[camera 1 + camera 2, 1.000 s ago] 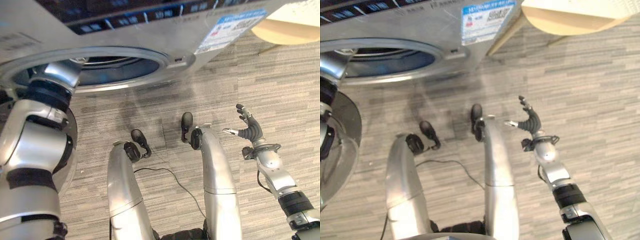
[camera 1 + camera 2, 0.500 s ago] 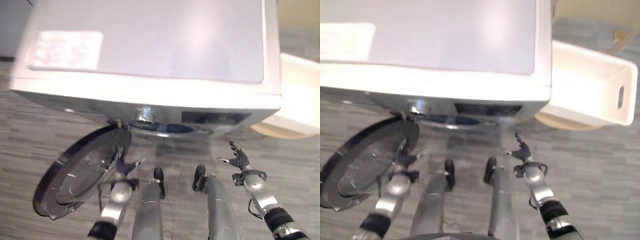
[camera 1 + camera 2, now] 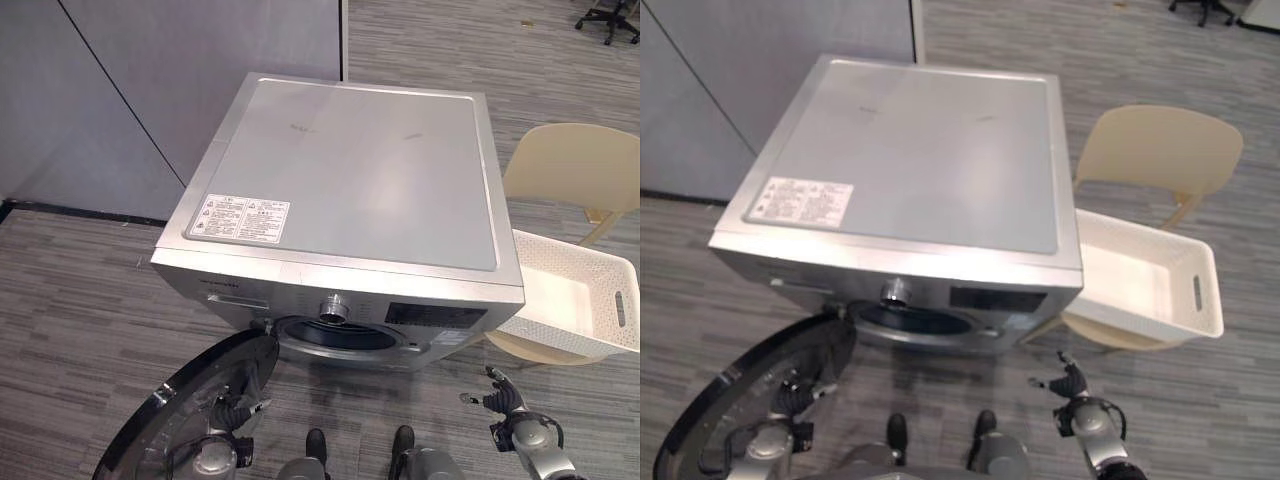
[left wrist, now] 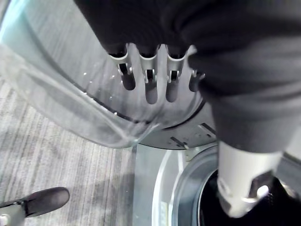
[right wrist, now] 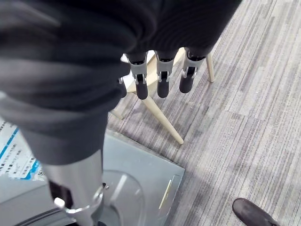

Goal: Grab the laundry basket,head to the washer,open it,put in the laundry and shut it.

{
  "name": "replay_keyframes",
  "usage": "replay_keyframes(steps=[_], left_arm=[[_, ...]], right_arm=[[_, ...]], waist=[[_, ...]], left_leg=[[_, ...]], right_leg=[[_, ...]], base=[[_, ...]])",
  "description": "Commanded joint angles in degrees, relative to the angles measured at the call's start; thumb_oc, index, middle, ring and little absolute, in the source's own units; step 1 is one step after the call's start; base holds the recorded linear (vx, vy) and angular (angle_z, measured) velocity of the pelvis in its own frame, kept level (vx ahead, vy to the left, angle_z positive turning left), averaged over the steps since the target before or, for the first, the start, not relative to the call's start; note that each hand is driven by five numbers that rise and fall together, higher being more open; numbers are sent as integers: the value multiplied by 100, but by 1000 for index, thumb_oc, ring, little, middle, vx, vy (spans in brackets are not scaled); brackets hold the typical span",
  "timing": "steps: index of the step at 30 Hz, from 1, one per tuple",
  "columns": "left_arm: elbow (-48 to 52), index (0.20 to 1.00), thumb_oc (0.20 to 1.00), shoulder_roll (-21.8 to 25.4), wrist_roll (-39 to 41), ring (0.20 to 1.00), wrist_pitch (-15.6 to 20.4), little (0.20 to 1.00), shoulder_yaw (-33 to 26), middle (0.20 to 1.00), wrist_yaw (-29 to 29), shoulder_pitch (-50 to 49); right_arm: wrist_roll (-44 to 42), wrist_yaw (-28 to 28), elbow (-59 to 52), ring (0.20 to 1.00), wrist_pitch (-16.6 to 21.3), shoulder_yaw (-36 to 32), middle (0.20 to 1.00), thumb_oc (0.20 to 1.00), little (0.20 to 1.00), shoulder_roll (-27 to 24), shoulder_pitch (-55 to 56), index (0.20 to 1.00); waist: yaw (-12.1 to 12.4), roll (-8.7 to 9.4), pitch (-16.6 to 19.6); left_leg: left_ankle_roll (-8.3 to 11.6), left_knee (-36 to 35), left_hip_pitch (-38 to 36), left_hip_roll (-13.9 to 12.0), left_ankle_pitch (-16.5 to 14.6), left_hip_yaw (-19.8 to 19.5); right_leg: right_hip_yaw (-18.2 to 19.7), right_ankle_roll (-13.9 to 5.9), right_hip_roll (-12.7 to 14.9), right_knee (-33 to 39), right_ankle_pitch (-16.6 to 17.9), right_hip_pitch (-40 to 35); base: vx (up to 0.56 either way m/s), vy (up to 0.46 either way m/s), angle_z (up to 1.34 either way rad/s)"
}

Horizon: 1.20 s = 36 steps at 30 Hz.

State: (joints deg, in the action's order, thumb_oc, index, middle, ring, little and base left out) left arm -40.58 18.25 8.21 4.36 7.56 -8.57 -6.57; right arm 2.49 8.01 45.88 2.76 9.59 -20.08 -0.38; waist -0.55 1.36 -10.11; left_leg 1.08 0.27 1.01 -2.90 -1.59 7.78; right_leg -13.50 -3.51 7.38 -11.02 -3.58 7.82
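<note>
- My left robot hand (image 3: 228,418) is low at my left, right against the inner face of the washer door (image 3: 170,415); in its wrist view the fingers (image 4: 151,84) reach out straight over the door's glass, holding nothing.
- My right robot hand (image 3: 503,401) hangs in the air low at my right, in front of the washer's right front corner. Its fingers (image 5: 162,77) are spread and straight with the thumb apart from them, and nothing is held.
- The washer door is swung wide open to my left, a round dark-rimmed disc with a clear glass bowl, lying at a slant near the floor (image 3: 70,310).
- Just beyond the door is the washer (image 3: 350,190), a silver front-loader seen from above. Its round drum opening (image 3: 335,335) is uncovered and dark inside, with a knob on the front panel just above it.
- A white label (image 3: 238,217) sits on the washer's lid near the front left corner.
- The laundry basket (image 3: 1150,275), white and perforated with a slot handle in its end wall, stands just beside the washer's right side on a pale chair (image 3: 1160,150). As far as I can see into it, its bottom is bare.
- The floor is grey striped carpet, and a grey wall (image 3: 120,90) stands behind the washer to my left.
</note>
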Motion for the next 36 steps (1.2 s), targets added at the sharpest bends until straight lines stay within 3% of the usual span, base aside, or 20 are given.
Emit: replay_keyframes(steps=[1,3,6,7,10,13,15,16,19,20,22,25,29,32,34,36], left_arm=[[54,1000,1000,233,-252,1000,150,1000,-42,1000,-98,363],[76,1000,1000,357,-249,1000,175,1000,-10,1000,-196,599],[161,1000,1000,380,-188,1000,176,1000,-67,1000,-188,591],[186,1000,1000,385,-160,1000,173,1000,-103,1000,-208,543],[300,1000,1000,336,-82,1000,191,1000,-188,1000,-262,445],[371,1000,1000,175,8,1000,167,1000,-221,1000,-278,348],[391,1000,1000,97,-22,1000,169,1000,-203,1000,-250,357],[391,1000,1000,96,-22,1000,169,1000,-203,1000,-250,359],[543,1000,1000,178,-154,1000,202,1000,-239,1000,-211,293],[543,1000,1000,178,-154,1000,201,1000,-239,1000,-211,294],[643,1000,1000,262,-219,1000,209,1000,-343,1000,-289,316],[813,1000,1000,341,-330,1000,212,1000,-394,1000,-416,345],[1150,1000,1000,964,-1042,1000,224,1000,-443,1000,-601,631],[1157,1000,1000,1784,-1615,1000,192,1000,-446,1000,-705,1190],[1106,1000,1000,1911,-1719,1000,165,1000,-448,1000,-724,1295],[631,1000,1000,2281,-1937,1000,-75,1000,-428,1000,-817,1787]], right_arm=[[222,26,6,1000,71,100,1000,1000,1000,-47,-216,1000],[125,14,82,1000,102,198,1000,1000,1000,43,-188,1000],[138,-54,163,1000,121,283,1000,1000,1000,92,-144,1000],[140,-47,133,1000,126,269,1000,1000,1000,121,-104,1000],[8,-31,102,1000,133,252,1000,1000,1000,143,-120,1000],[-67,15,116,1000,136,175,1000,1000,1000,27,-99,1000],[-22,62,177,1000,113,115,1000,1000,1000,-70,-101,1000],[-22,62,178,1000,113,114,1000,1000,1000,-72,-104,1000],[-55,54,195,1000,140,51,1000,1000,1000,-94,-38,1000],[-55,54,195,1000,140,51,1000,1000,1000,-94,-39,1000],[-18,41,266,1000,142,21,1000,1000,1000,-107,-75,1000],[-39,47,257,1000,158,-35,1000,1000,1000,-122,-77,1000],[5,-66,141,1000,212,-82,1000,1000,1000,-263,7,1000],[60,-179,-59,1000,266,-70,1000,1000,1000,-424,57,1000],[82,-203,-103,1000,275,-65,1000,1000,1000,-440,89,1000],[164,-295,-133,1000,231,21,1000,1000,1000,-461,103,1000]], waist=[[-37,168,-312],[-6,123,-312],[150,161,-139],[231,215,-97],[468,304,-69],[508,153,-200],[449,110,-335],[446,101,-326],[324,204,-285],[318,201,-273],[223,184,-155],[172,116,-64],[90,96,124],[15,102,188],[13,108,201],[-38,137,217]], left_leg=[[-138,72,347,116,-130,-95],[-163,32,568,-19,132,-75],[-150,-139,643,-45,305,-89],[-123,-144,716,-43,369,-94],[74,-87,1145,-115,752,-107],[291,-20,1507,-214,1103,-256],[265,268,1511,-120,806,-276],[266,276,1531,-128,809,-284],[182,1011,1324,113,138,-314],[182,1007,1342,112,150,-320],[143,1054,816,193,-279,-409],[134,751,668,224,-193,-471],[73,376,439,306,-217,-481],[40,305,332,301,-251,-395],[25,292,302,303,-267,-369],[-3,317,323,309,-306,-309]], right_leg=[[363,-628,184,468,396,70],[718,-522,-197,-383,-172,24],[681,-433,-394,-867,-510,-359],[707,-421,-446,-735,-579,-545],[659,-140,-561,217,-860,-911],[668,17,-760,575,-809,-864],[473,25,-680,656,-695,-789],[468,28,-689,664,-682,-777],[255,19,-429,881,-429,-751],[249,19,-431,886,-419,-736],[180,-3,-396,928,-370,-704],[176,-39,-438,896,-337,-671],[198,-126,-387,943,-280,-786],[228,-212,-323,943,-234,-836],[244,-231,-314,936,-232,-843],[276,-298,-273,899,-200,-791]], base=[[-206,38,-36],[-285,4,3],[-180,-108,14],[-215,-217,-3],[-232,-247,-13],[-248,-197,16],[-278,-90,60],[-264,-31,64],[-173,5,30],[-66,17,36],[-22,89,44],[24,115,16],[87,147,0],[64,172,-9],[38,96,-14],[33,137,-7]])
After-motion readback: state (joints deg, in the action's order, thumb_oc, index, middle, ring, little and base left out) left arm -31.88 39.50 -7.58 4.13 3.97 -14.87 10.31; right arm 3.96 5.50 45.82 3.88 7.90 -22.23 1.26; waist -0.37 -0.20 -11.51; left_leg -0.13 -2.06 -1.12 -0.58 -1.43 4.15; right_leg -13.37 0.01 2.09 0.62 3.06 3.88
